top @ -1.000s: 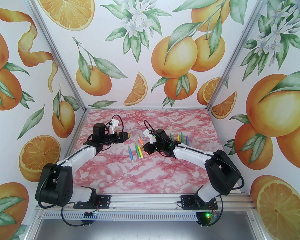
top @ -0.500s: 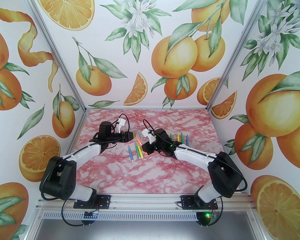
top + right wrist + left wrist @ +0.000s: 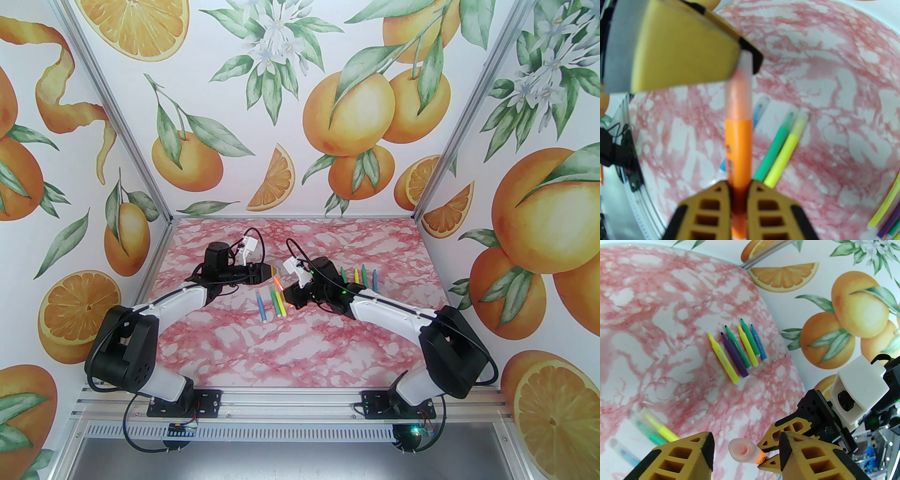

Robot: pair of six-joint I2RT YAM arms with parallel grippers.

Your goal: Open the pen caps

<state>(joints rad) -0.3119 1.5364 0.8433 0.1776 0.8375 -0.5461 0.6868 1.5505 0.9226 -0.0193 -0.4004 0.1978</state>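
I see the right gripper [image 3: 740, 199] with its yellow jaws pinched tight on the barrel of a short orange plastic felt-tip pen [image 3: 738, 145]. It holds the pen up off the pink marbled tabletop [image 3: 281, 356], and the frosted translucent cap [image 3: 740, 449] points toward the other arm. The left gripper [image 3: 746, 444] stands partly open with that cap between its fingers [image 3: 708, 448]. From its own wrist camera there is a gap on either side, so it has hold of nothing yet.

To my eye the step in hand is taking the cap. The bite should land on the frosted plastic alone, short of the seam where the orange barrel begins; catching the barrel as well would only pit one arm against the other. From the right wrist, the finger seems to cover little more than the cap's tip, and a tapered tip like that looks likely to squirt out. I'd want the pads further along it and square to it before they shut. After that, a straight pull along the pen's length, no bending, with the right arm simply holding firm.

Below the held pen lie three capped pens, blue, green and yellow [image 3: 778, 147]. Well apart to the right is a row of six bare-tipped pens [image 3: 738, 352].
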